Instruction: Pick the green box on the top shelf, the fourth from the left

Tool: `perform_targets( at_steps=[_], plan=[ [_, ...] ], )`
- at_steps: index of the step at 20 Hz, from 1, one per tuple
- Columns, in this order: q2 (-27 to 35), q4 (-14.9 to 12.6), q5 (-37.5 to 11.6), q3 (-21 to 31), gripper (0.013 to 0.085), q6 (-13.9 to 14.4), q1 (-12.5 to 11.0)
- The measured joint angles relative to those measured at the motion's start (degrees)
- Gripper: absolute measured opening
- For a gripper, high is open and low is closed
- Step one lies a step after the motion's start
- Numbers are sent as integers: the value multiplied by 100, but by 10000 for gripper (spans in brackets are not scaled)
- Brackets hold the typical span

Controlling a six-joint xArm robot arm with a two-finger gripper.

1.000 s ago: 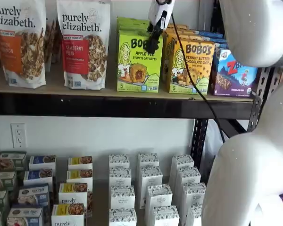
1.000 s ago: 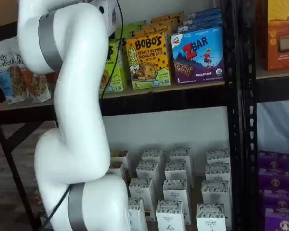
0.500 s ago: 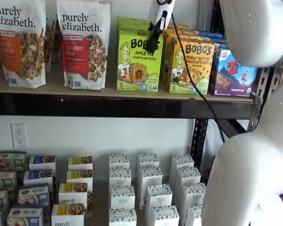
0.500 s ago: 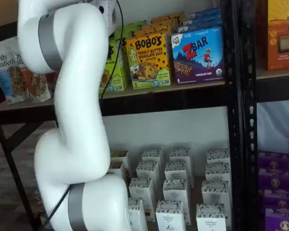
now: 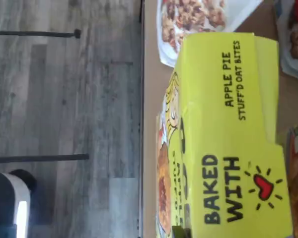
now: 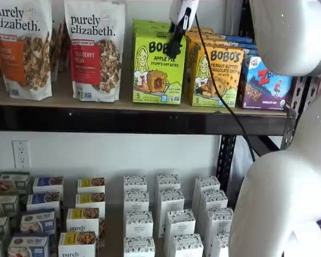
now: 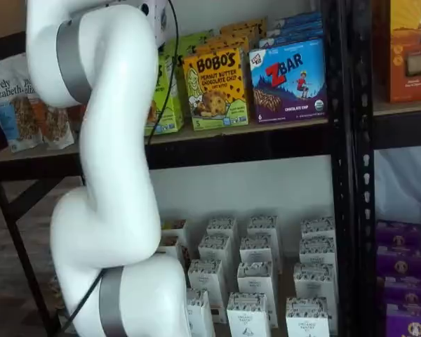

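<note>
The green box [image 6: 155, 75] is a lime-green Bobo's Apple Pie carton standing at the front of the top shelf [image 6: 59, 99], between a granola bag and an orange-yellow box. My gripper [image 6: 174, 51] comes down from above, its black fingers shut on the carton's top right edge. In a shelf view the green box [image 7: 167, 98] is mostly hidden behind my white arm, with the top shelf [image 7: 266, 140] running beneath it. The wrist view is filled by the green box [image 5: 228, 139], its top flap reading "BAKED WITH".
Purely Elizabeth bags [image 6: 96, 51] stand left of the carton. An orange-yellow Bobo's box [image 6: 216, 77] and a blue ZBar box [image 6: 265, 85] stand right of it. More green cartons stand behind it. Small white cartons [image 6: 168, 214] fill the lower level. My arm [image 6: 289, 160] crowds the right.
The green box still stands upright in the same place on the shelf. The gripper finished closing.
</note>
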Motion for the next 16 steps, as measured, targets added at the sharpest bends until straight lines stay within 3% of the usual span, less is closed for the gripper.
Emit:
perform_targets(
  at_steps=[6,16],
  plan=[
    [-214,43,101,131,290,95,71],
    [-729,342,259,533,290,192,83]
  ],
)
